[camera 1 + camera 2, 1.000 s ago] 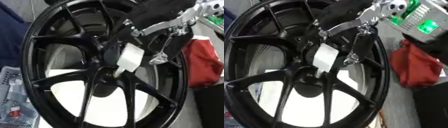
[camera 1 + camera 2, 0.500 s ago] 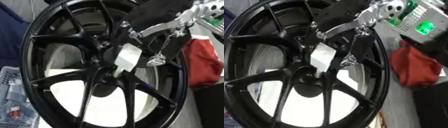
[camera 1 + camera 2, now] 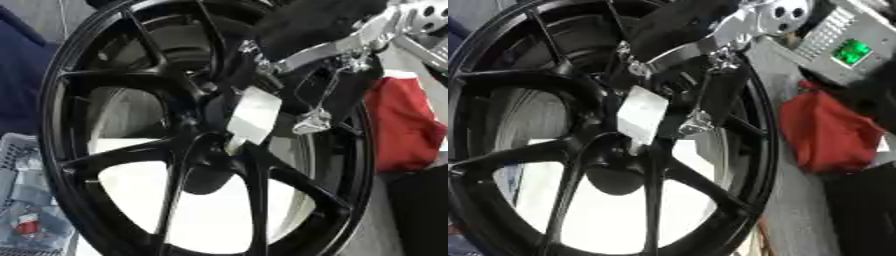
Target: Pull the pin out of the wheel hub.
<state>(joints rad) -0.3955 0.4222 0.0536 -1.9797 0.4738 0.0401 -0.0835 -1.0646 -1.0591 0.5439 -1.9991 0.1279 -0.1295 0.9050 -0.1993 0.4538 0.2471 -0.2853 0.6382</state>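
Observation:
A large black spoked wheel (image 3: 114, 160) lies flat and fills both views. A white, block-shaped pin (image 3: 254, 116) sticks out of its hub (image 3: 206, 155), slanting up to the right with its lower end just beside the hub centre. My right hand (image 3: 328, 92), black with silver links, reaches in from the upper right. Its fingers (image 3: 710, 95) are open round the upper end of the pin. Where the pin enters the hub is dark and hard to make out. My left hand shows in neither view.
A red bag (image 3: 404, 125) lies just right of the wheel rim. A grey mesh basket (image 3: 26, 205) with small parts sits at the lower left. A grey device with a green light (image 3: 846, 50) is at the upper right, and dark blue cloth (image 3: 17, 75) at the left.
Almost nothing differs: my right hand stays at the white pin, which still slants out of the hub. The picture has shifted slightly.

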